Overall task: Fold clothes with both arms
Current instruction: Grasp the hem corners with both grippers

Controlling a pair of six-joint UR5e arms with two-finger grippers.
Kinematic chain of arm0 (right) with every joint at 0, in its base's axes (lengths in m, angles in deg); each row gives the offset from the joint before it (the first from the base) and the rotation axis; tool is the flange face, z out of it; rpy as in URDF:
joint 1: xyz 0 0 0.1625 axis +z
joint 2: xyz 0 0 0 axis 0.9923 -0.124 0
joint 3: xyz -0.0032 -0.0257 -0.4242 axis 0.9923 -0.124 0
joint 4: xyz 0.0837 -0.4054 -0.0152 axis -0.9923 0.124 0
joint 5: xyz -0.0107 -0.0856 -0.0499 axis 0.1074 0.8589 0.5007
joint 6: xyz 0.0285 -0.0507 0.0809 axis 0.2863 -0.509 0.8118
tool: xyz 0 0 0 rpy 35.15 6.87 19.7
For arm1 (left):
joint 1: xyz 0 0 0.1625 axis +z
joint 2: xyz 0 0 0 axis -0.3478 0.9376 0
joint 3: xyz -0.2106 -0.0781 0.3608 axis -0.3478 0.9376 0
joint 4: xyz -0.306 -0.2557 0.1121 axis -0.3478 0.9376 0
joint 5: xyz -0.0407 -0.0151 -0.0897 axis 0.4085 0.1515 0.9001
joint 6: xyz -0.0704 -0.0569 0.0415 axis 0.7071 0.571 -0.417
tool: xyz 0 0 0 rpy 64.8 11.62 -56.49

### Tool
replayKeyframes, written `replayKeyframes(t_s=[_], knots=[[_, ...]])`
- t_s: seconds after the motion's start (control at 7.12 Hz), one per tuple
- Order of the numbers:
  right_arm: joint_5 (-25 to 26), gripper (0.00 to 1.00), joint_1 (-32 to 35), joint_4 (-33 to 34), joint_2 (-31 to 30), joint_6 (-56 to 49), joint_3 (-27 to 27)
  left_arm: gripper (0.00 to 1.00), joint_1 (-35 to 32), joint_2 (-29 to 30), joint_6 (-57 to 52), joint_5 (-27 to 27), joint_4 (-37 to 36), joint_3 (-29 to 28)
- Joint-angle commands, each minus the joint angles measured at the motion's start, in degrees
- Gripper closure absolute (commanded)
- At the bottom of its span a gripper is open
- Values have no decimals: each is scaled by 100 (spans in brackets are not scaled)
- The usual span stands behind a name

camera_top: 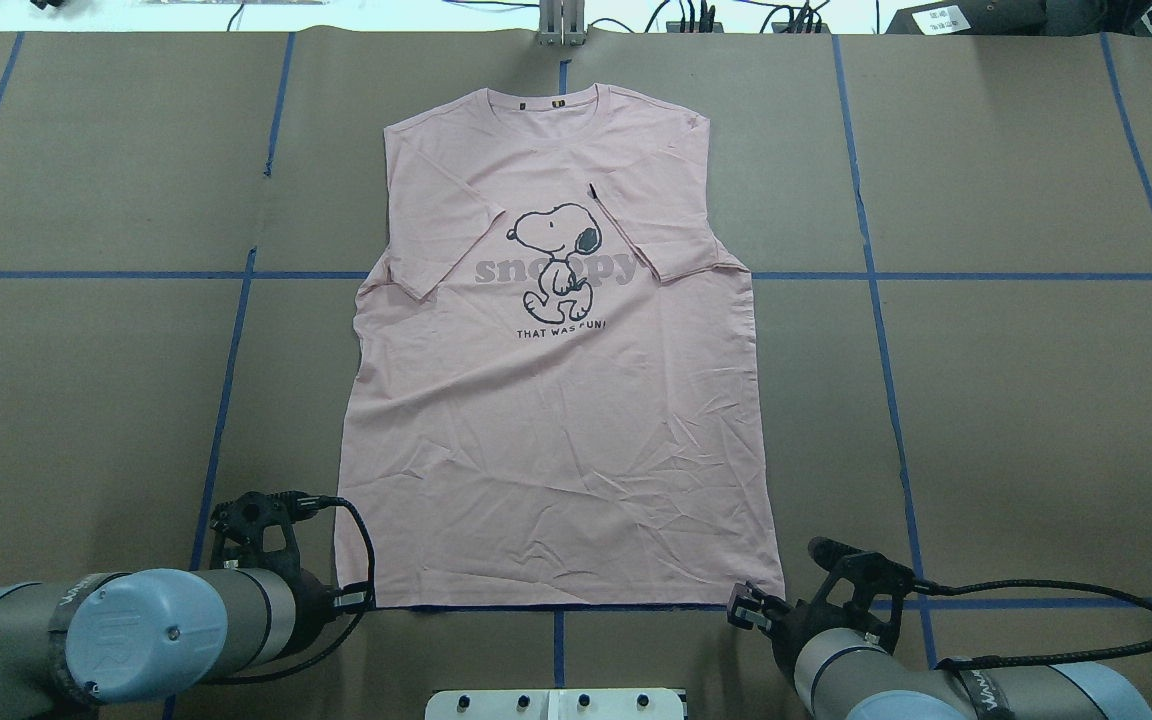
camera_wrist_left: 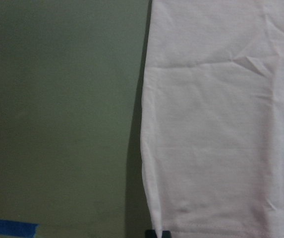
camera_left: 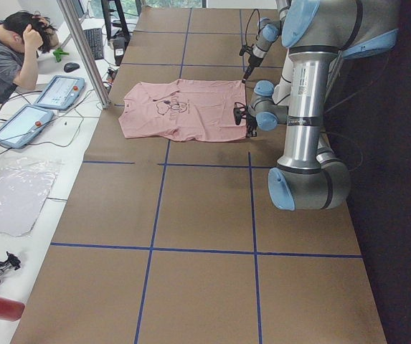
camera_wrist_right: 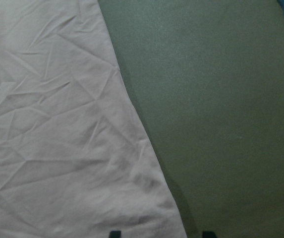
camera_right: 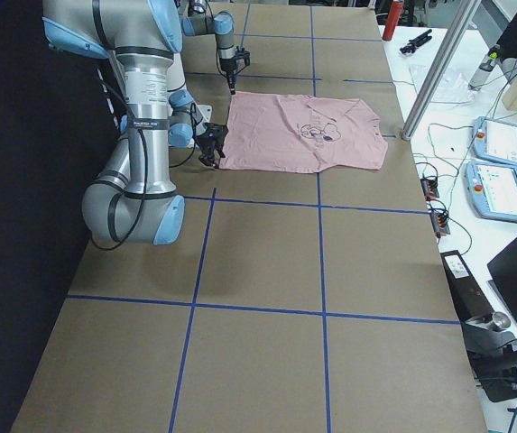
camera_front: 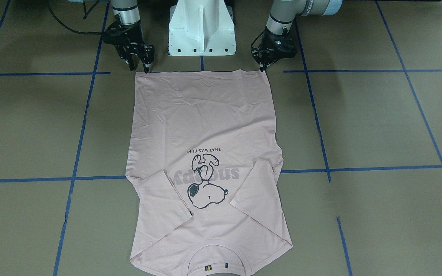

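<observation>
The pale pink T-shirt (camera_front: 205, 115) lies flat and print-up on the brown table, both sleeves folded in over the front, hem toward me; it also shows in the overhead view (camera_top: 556, 440). My left gripper (camera_front: 261, 68) touches the table at the hem's left corner (camera_top: 354, 598). Its jaws stand together on the corner's edge in the left wrist view (camera_wrist_left: 156, 233). My right gripper (camera_front: 139, 68) is open at the hem's right corner (camera_top: 746, 610). In the right wrist view (camera_wrist_right: 161, 233) that corner of the shirt (camera_wrist_right: 57, 124) lies between its fingertips (camera_wrist_right: 114, 233).
The white pedestal base (camera_front: 202, 27) stands between the arms, just behind the hem. Blue tape lines (camera_top: 876, 300) cross the table. A metal post (camera_left: 83, 50) stands at the collar end; an operator (camera_left: 4, 57) sits beyond it with tablets and cables.
</observation>
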Motion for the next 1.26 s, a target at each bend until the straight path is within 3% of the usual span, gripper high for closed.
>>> replayKeyframes(t_s=[0.0,0.42,0.56,0.7,0.84,1.12], knots=[[1,37,-8,-9,0,-2,-72,100,-2,-9,0,-8,0,4],[89,43,35,0,193,-2,-248,100,-2,0,0,1,0,13],[81,50,62,0,185,-2,-257,100,-2,0,0,1,0,13],[80,90,105,-9,193,-2,-257,100,-2,0,0,-8,0,22],[80,100,176,-9,194,-2,-222,100,-2,0,0,-8,0,22],[72,100,281,-18,194,-29,-170,100,6,9,0,1,0,22]])
